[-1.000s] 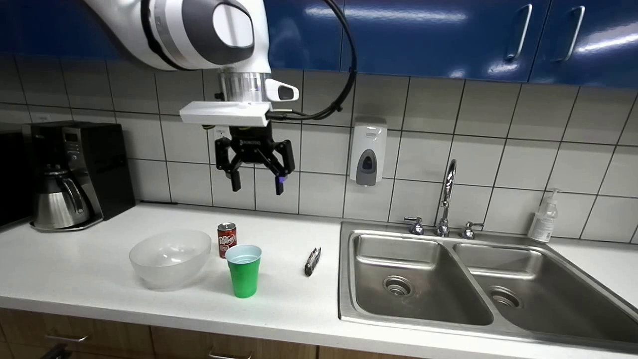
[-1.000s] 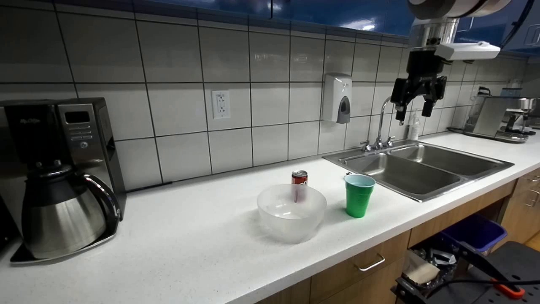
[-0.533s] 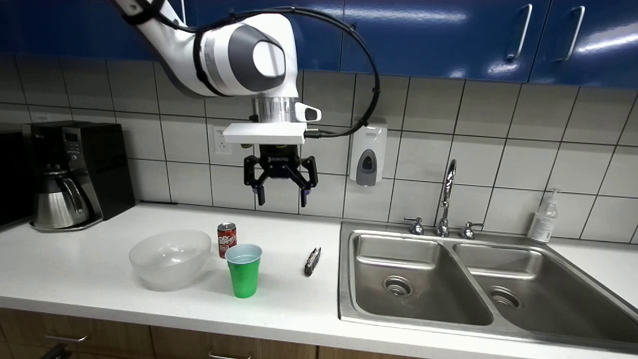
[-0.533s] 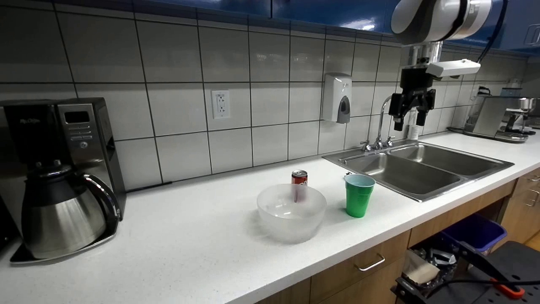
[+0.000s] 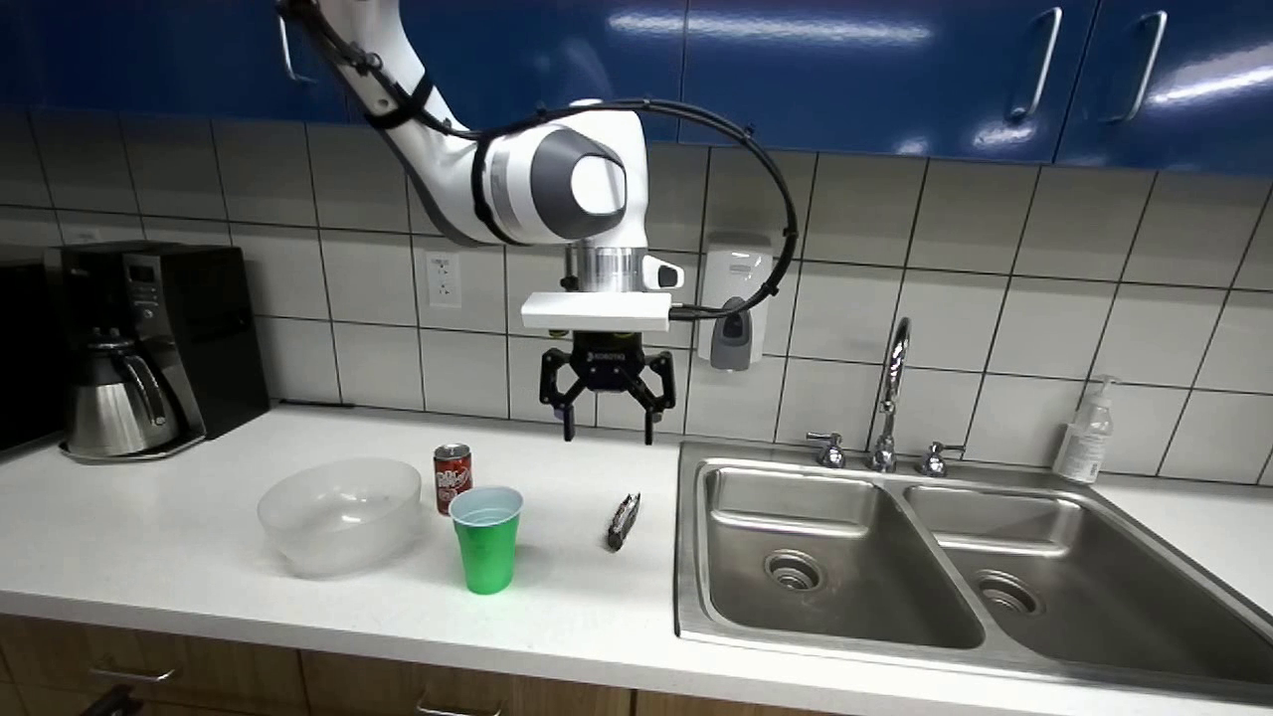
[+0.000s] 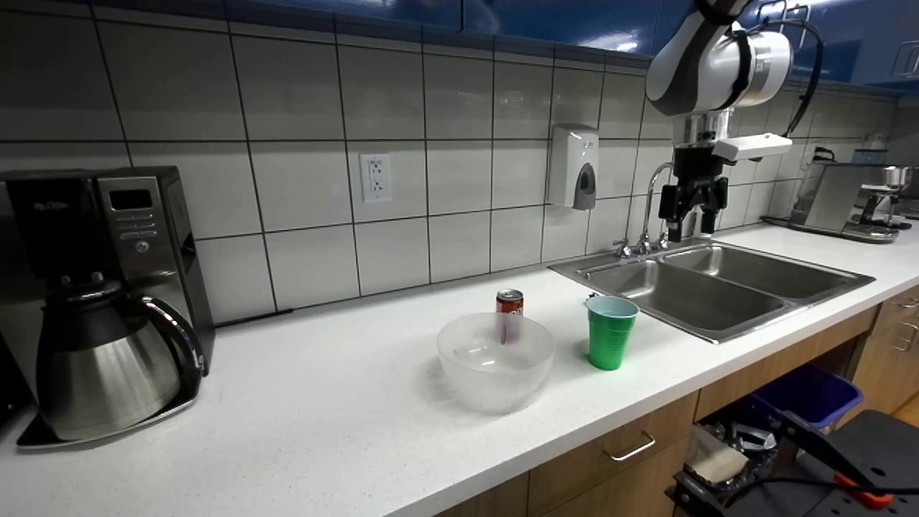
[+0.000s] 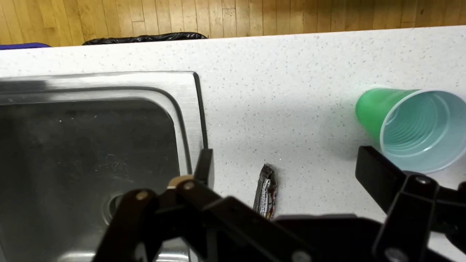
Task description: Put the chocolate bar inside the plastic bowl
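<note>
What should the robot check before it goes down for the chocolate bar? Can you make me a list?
1. Is the tool open? Ok: it is spread wide and holds nothing.
2. Is the chocolate bar free to grab? Ok: it lies on the counter with nothing on top.
3. Is the tool down at the bar? Not ok: it hangs above the counter.
4. Is it straight over the bar? Cannot tell: it seems to cover one end in the wrist view.
5. Is the plastic bowl upright? Ok.
6. Is a low path to the bowl safe? Probably not ok: the green cup and red can stand near it.
</note>
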